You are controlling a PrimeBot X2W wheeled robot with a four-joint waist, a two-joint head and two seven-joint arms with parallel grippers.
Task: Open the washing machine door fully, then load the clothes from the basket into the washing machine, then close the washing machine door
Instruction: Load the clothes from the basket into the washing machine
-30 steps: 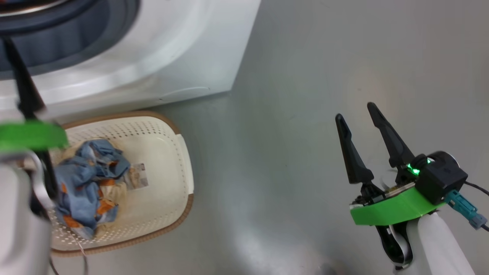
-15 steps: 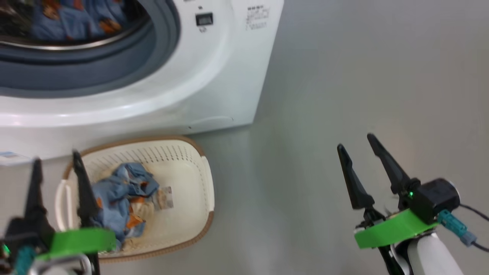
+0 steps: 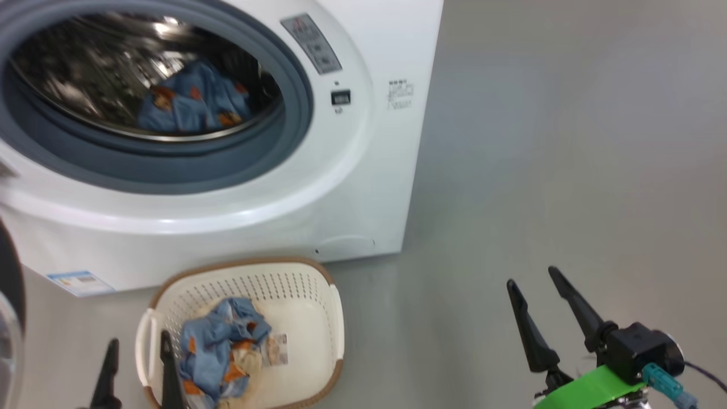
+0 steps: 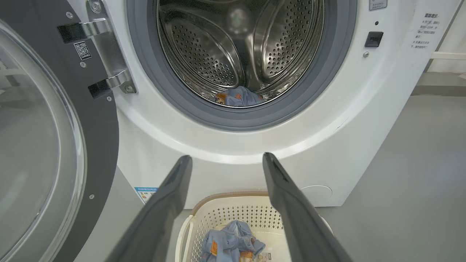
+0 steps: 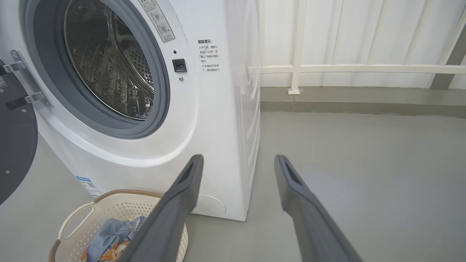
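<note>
We find the clothes (image 3: 218, 346) in two places: a crumpled blue-and-orange heap lies in the left half of the basket (image 3: 321, 281), and one more piece (image 3: 193, 105) rests at the bottom of the steel drum (image 4: 204, 54). The basket stands on the grey floor (image 3: 568, 170) just in front of the washing machine (image 3: 352, 187), below the drum mouth and close to the white front panel, with a label sticker showing on the bare part of its bottom. The grey gasket (image 3: 298, 113) rings the opening. The washing machine door (image 4: 103, 145) is swung out to the left on its metal hinge (image 4: 105, 54), leaving the mouth uncovered, and its black rim and glass stand on the left of the basket. A blue label (image 3: 79, 281) sits low on the machine's left corner, a small dark latch socket (image 3: 341, 97) to the right of the opening. Our left gripper (image 3: 139, 341) hovers near the basket's left handle, fingers spread wide and empty, one finger crossing the rim in the head view. Our right gripper (image 3: 533, 278) hangs well to the right over bare floor, jaws also wide apart, holding nothing. Beyond the machine's right side runs a white railing (image 5: 327, 68) against a pale panelled wall.
</note>
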